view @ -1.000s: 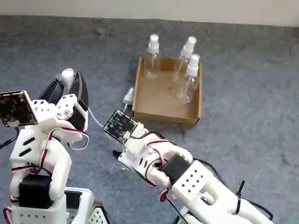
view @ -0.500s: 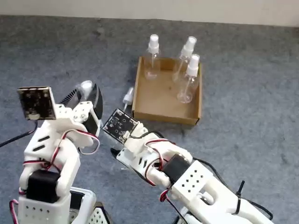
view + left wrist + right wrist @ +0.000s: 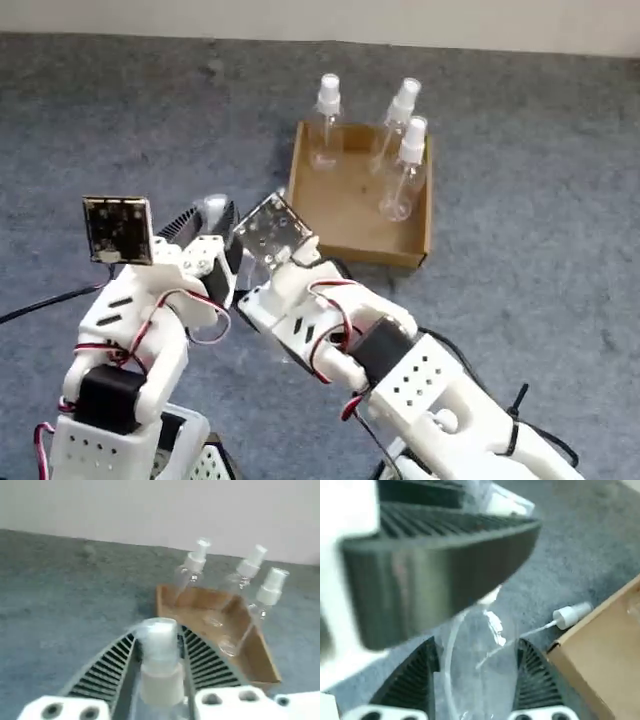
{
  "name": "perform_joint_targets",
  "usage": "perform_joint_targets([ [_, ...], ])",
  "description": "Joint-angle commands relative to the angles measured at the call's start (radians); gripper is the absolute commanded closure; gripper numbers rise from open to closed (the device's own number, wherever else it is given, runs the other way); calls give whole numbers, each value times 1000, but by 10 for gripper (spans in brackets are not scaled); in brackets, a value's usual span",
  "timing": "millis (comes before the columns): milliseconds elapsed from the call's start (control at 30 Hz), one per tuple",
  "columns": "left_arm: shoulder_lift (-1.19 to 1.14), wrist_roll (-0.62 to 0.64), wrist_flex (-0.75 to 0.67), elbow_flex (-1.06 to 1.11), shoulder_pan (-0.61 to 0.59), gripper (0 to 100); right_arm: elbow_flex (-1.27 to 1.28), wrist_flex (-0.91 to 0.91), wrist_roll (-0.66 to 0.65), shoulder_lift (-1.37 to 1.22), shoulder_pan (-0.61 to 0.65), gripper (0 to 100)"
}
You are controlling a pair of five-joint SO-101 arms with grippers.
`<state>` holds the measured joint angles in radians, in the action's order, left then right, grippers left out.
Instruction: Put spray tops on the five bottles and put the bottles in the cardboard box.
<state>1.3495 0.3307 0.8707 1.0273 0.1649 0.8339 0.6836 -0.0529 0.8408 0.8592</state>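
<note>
Cardboard box (image 3: 345, 215) lies open on the grey, carpet-like desk (image 3: 530, 140) in the high view. Three bottles (image 3: 405, 168) stand in its far half, each wearing a white top. The left gripper (image 3: 212, 212) hangs near the box's left side, its fingers pinching a spray top (image 3: 212, 203). A second ago it stood well out to the left; it has since swung in toward the right arm (image 3: 400, 370). That arm's wrist has lifted and turned toward the box, so its camera board (image 3: 275, 232) now sits just beside the box's near left corner. A pale wall (image 3: 320, 15) borders the desk's far edge.

Left wrist view: the ribbed fingers (image 3: 112, 660) press on either side of the spray top, and beyond it are the box and its three bottles.

Right wrist view: the right gripper (image 3: 476, 647) has its fingers closed against a clear bottle (image 3: 480, 680), right under the left gripper's dark finger. A loose spray top (image 3: 572, 613) lies on the desk just beside the box's corner, its thin tube trailing toward the bottle.
</note>
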Motion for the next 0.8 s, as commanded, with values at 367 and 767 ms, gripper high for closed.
perform_joint_targets([
  [367, -7, -20, 17, 58, 30, 926, -108, -30, 11, 30, -171, 995],
  [767, -7, -137, 18, 65, 28, 829, -111, -188, 20, 21, -329, 995],
])
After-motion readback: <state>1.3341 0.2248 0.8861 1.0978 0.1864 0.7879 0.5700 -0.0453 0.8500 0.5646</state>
